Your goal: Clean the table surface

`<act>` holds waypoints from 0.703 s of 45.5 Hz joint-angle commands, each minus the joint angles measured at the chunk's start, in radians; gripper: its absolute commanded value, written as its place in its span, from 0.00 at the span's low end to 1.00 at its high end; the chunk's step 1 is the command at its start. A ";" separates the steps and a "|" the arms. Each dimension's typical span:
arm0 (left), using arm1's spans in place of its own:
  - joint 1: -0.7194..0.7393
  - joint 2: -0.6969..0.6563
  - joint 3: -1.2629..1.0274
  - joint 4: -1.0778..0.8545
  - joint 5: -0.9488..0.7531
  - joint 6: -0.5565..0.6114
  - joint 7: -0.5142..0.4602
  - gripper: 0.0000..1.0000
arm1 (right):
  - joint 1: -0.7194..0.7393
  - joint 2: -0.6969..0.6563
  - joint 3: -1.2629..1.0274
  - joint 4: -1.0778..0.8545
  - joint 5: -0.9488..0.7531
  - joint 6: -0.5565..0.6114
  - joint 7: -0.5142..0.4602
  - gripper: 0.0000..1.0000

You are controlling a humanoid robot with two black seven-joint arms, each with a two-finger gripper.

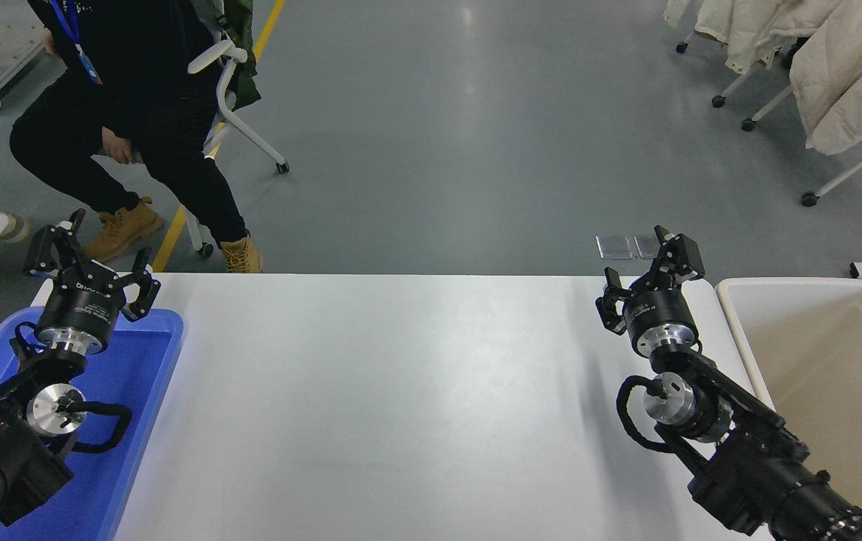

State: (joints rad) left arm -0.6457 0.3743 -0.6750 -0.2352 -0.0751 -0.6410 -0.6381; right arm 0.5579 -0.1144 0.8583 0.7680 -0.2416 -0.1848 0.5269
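Desk [415, 406]: white, matte, smooth, rounded far corners; it fills the middle of the view and runs between the blue tray and the beige bin. A soft sheen shows at its centre.
Tray [141, 376]: blue plastic, at the desk's left edge, partly under the left arm.
Bin [821, 361]: beige plastic, just beside the desk's right edge, inside bare as far as seen.
Left gripper [92, 267]: arm enters from the lower left and sits above the tray's far end; jaws apart, pointing away from the camera.
Right gripper [647, 272]: arm enters from the lower right and reaches forward over the desk's far right corner (near the bin, not over it); wrist tilted up, jaws apart, holding nothing.
Person [130, 113]: in black with tan boots, on a white chair on the grey floor beyond the desk's far left.
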 commanded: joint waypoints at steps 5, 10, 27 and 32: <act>0.000 0.000 0.000 0.001 0.000 0.000 0.000 1.00 | 0.000 -0.013 -0.028 0.004 -0.159 -0.001 0.036 1.00; 0.000 0.000 0.000 0.001 0.000 0.000 0.000 1.00 | -0.001 -0.010 -0.030 -0.001 -0.179 -0.001 0.082 1.00; 0.000 0.000 0.000 -0.001 0.000 0.000 0.000 1.00 | -0.013 -0.002 -0.031 0.001 -0.174 -0.001 0.081 1.00; 0.000 0.000 0.000 -0.001 0.000 0.000 0.000 1.00 | -0.013 0.001 -0.031 0.001 -0.171 -0.002 0.081 1.00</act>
State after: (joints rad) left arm -0.6458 0.3743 -0.6750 -0.2350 -0.0751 -0.6407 -0.6381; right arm 0.5497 -0.1199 0.8284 0.7663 -0.4090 -0.1867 0.6024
